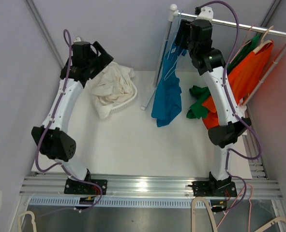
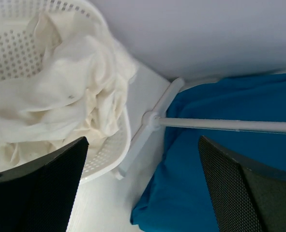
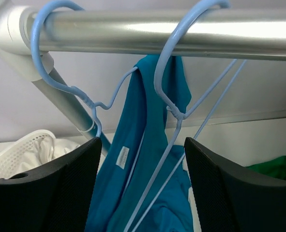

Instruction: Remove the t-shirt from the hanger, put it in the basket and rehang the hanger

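Observation:
A blue t-shirt (image 1: 167, 94) hangs from the left end of the metal rail (image 1: 239, 25), its hem on the table. In the right wrist view it (image 3: 143, 159) drapes over a light-blue hanger (image 3: 51, 53); a second light-blue hanger (image 3: 176, 72) hangs bare in front of it. My right gripper (image 3: 143, 188) is open just below the rail, facing both hangers, holding nothing. My left gripper (image 2: 143, 193) is open and empty high up near the back left of the basket.
A white perforated basket (image 1: 126, 104) holds cream cloth (image 1: 109, 84) at the back left. Orange (image 1: 247, 72) and green (image 1: 198, 104) garments hang and lie at the right. The rack's white foot (image 2: 147, 128) and pole (image 2: 230, 124) cross the table. Grey walls stand close around.

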Robot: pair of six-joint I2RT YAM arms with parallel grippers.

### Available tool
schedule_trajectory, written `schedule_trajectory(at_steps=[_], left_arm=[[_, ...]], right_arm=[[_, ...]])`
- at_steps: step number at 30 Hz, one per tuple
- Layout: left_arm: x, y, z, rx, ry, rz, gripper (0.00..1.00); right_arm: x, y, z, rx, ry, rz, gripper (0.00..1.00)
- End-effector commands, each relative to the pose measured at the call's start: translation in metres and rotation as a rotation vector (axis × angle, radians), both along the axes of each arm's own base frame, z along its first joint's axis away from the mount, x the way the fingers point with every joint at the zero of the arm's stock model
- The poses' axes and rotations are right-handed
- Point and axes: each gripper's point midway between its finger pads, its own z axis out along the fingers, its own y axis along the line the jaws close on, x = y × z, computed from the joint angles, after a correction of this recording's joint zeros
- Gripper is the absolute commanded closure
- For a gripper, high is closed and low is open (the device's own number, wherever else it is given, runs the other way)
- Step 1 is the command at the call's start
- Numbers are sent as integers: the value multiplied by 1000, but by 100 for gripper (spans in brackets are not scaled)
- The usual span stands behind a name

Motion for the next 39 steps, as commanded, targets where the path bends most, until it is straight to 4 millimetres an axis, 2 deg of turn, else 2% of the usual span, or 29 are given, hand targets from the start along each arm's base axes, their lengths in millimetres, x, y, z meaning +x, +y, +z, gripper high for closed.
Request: schedule_trajectory(at_steps=[1, 3, 6, 7, 8, 10, 12, 13, 15, 16, 17, 18, 19, 21, 22, 24, 26, 28, 29, 31, 33, 34, 36, 39], left_arm=[[-9, 15, 32, 86, -69, 35, 1], [-9, 13, 30, 93, -63, 22, 1], [-4, 12, 13, 106, -6, 12, 0], [-2, 11, 14, 105, -2, 9, 0], [-3, 8, 3, 111, 35, 3, 0], [-6, -4, -2, 136, 34, -32, 1], [-9, -11, 8, 175, -11, -37, 1], [-14, -24, 10, 188, -24, -65, 0], [-18, -36, 23, 207, -75, -94, 1], [-22, -52, 31, 205, -107, -133, 1], [-25, -61, 27, 208, -113, -164, 0], [-25, -70, 42, 195, -174, -191, 0], [-30, -85, 45, 174, -191, -242, 0], [-36, -98, 47, 162, -213, -287, 0], [-39, -101, 49, 162, -222, -294, 1], [-42, -105, 43, 172, -228, -312, 1], [-48, -109, 49, 159, -263, -326, 1], [-52, -112, 42, 154, -268, -342, 0], [-54, -115, 55, 141, -316, -357, 1], [-57, -119, 54, 134, -333, -377, 0], [-59, -122, 62, 122, -356, -397, 0], [-59, -123, 62, 121, -355, -400, 0], [-60, -125, 63, 124, -361, -405, 0], [-60, -128, 63, 127, -367, -413, 1]], right_arm=[[-4, 13, 31, 65, -86, 69, 26], [-2, 15, 29, 67, -86, 77, 26], [1, 18, 27, 66, -84, 86, 27], [-1, 20, 24, 63, -74, 89, 27], [-5, 18, 28, 64, -74, 81, 27], [-14, 20, 23, 34, -55, 40, 27], [-26, 15, 27, 0, -58, -18, 26], [-31, 22, 22, -10, -43, -10, 26], [-39, 27, 30, 13, -61, 11, 26], [-39, 32, 25, 14, -52, 34, 26], [-38, 32, 27, 21, -59, 34, 26], [-36, 32, 27, 19, -65, 30, 26], [-30, 31, 29, 18, -74, 21, 28], [-22, 31, 29, 13, -79, 11, 29], [-14, 31, 22, -5, -75, -1, 30], [-5, 29, 28, -4, -111, -22, 30], [8, 21, 21, -23, -115, -55, 32], [15, 17, 21, -15, -126, -68, 34], [20, 19, 16, -10, -122, -62, 35], [28, 13, 16, 3, -130, -66, 36], [32, 13, 12, 20, -128, -52, 37], [35, 9, 11, 24, -127, -58, 39], [37, 7, 12, 32, -132, -63, 53], [39, 6, 13, 25, -145, -69, 64]])
